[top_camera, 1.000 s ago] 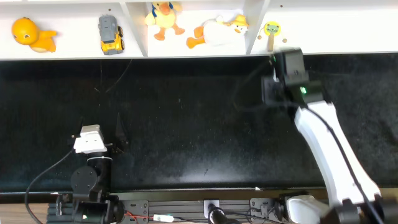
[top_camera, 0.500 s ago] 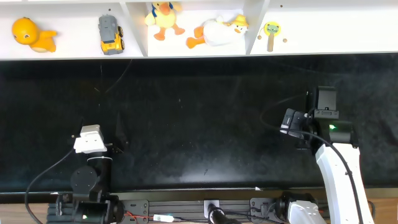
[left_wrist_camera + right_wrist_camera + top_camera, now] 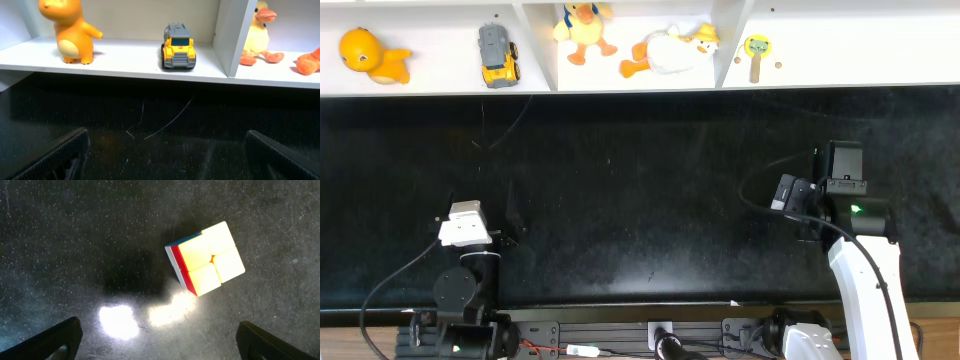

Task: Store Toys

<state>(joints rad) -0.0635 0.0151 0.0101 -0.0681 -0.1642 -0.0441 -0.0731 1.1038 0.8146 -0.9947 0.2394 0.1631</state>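
A small puzzle cube with a yellow top and red and blue sides lies on the black mat. My right gripper hangs above the mat with the cube just ahead of it. Its fingers are open and hold nothing. The right arm stands over the mat's right middle. My left gripper is open and empty, low over the mat at the left, facing the shelf. An orange figure, a yellow truck and a yellow duck plush stand on the white shelf.
The shelf runs along the mat's far edge with upright dividers. It also holds a white duck plush and a small green toy. A bright glare spot lies on the mat near the cube.
My right arm has pulled back from the shelf's right compartment to the mat's right middle, and has hardly moved in the last half second. The left arm has kept still.
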